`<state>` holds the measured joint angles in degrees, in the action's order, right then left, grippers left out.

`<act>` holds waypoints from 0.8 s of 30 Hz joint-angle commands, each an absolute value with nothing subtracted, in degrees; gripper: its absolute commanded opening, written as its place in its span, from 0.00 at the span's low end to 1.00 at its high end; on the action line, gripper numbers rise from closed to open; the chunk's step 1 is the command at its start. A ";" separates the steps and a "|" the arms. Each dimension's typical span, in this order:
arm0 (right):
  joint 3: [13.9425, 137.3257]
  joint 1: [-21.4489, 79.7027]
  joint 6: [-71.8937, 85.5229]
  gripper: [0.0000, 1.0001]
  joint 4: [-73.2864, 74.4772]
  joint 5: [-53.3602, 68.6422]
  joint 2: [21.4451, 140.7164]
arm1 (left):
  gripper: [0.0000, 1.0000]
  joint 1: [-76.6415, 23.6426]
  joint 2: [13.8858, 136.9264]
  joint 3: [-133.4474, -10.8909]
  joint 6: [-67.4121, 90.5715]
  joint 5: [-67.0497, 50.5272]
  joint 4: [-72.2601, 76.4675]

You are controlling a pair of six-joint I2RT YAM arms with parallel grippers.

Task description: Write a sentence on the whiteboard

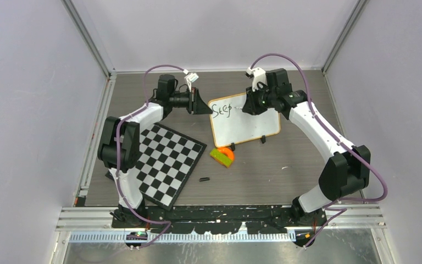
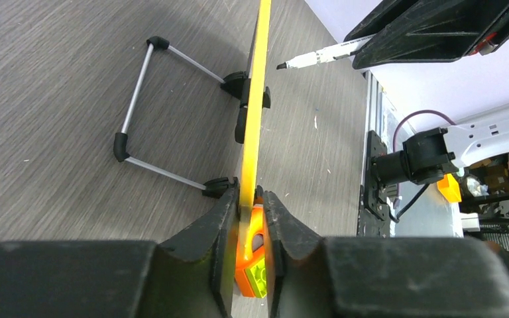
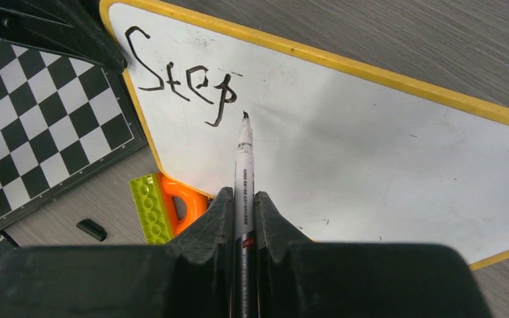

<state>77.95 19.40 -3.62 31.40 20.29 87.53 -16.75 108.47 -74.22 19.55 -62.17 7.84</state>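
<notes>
The whiteboard (image 1: 253, 124) stands tilted on its stand at the table's middle back; its frame looks yellow in the wrist views. Only the word "Step" (image 1: 221, 110) is written at its upper left, and it also shows in the right wrist view (image 3: 182, 83). My left gripper (image 1: 204, 103) is shut on the board's left edge (image 2: 257, 79). My right gripper (image 1: 247, 105) is shut on a white marker (image 3: 244, 159). Its tip sits just right of the "p". The left wrist view shows a small gap between the marker (image 2: 318, 57) and the board.
A black-and-white chequered board (image 1: 167, 162) lies left of the whiteboard. An orange and green block (image 1: 222, 155) lies at the whiteboard's lower left corner. A small black cap (image 1: 204, 179) lies on the table nearer me. The wire stand (image 2: 136, 99) sticks out behind the board.
</notes>
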 commanded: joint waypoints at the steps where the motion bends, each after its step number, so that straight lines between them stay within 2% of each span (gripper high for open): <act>1: 77.37 19.66 -4.83 0.00 28.40 18.03 87.32 | 0.16 -16.98 108.78 -76.61 19.48 -62.37 8.19; 6: 77.65 19.53 -4.57 0.00 27.62 17.72 87.52 | 0.00 -16.96 108.90 -76.80 18.42 -61.97 7.21; 24: 76.38 19.62 -4.44 0.00 27.65 16.10 88.40 | 0.00 -16.96 108.57 -76.82 16.70 -61.17 5.98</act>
<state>77.12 19.40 -4.01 29.61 17.58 89.17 -16.75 109.14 -74.87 17.63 -60.60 6.11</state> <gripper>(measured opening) 0.171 0.043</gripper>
